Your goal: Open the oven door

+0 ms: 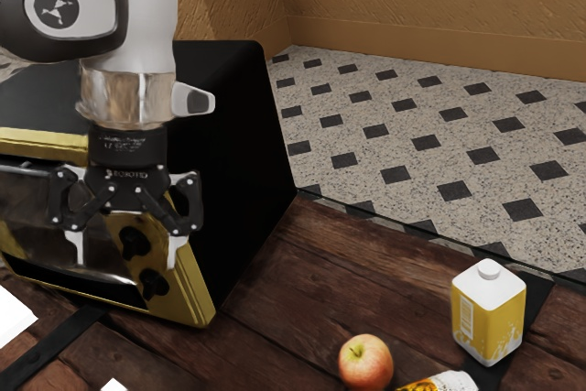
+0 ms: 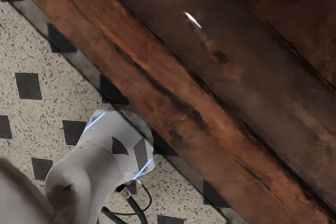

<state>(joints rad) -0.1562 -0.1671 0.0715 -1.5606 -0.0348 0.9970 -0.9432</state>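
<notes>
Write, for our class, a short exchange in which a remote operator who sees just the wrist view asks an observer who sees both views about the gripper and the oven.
Operator: From the wrist view I can make out the wooden table and checkered floor. Is the gripper open or shut?
Observer: Open; in the exterior view its two fingers stand well apart.
Operator: And where does the oven lie in your other view?
Observer: Toward the exterior view's left, with the gripper seen against its gold-trimmed front, by the dark knobs.
</notes>
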